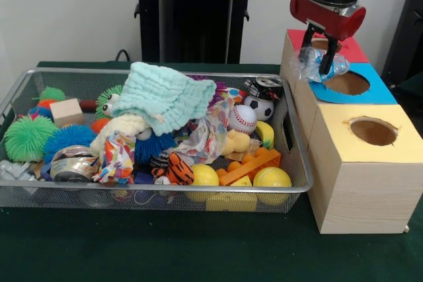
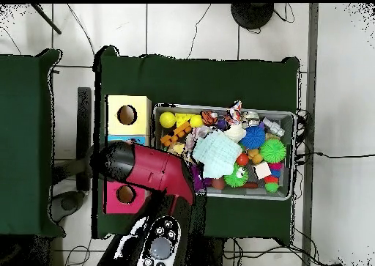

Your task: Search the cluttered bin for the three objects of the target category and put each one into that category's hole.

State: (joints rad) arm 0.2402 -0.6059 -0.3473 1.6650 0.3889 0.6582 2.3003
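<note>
My gripper (image 1: 321,59) hangs over the left edge of the hole (image 1: 347,83) in the blue top of the wooden box. It is shut on a small shiny silver-blue plastic wrapper (image 1: 316,64), held just above the blue card. A can (image 1: 74,163) lies on its side at the front left of the wire mesh bin (image 1: 158,191). It also shows in the overhead view (image 2: 272,126). Another can (image 1: 264,88) with a dark top stands at the bin's back right corner, beside a small football. In the overhead view my arm (image 2: 146,168) hides the gripper and the blue hole.
The red-topped hole (image 1: 320,43) lies behind the blue one and the yellow-topped hole (image 1: 373,131) in front of it. The bin holds a pale green cloth (image 1: 165,97), spiky puff balls (image 1: 28,138), yellow balls (image 1: 271,177), a baseball and a wooden block (image 1: 66,111).
</note>
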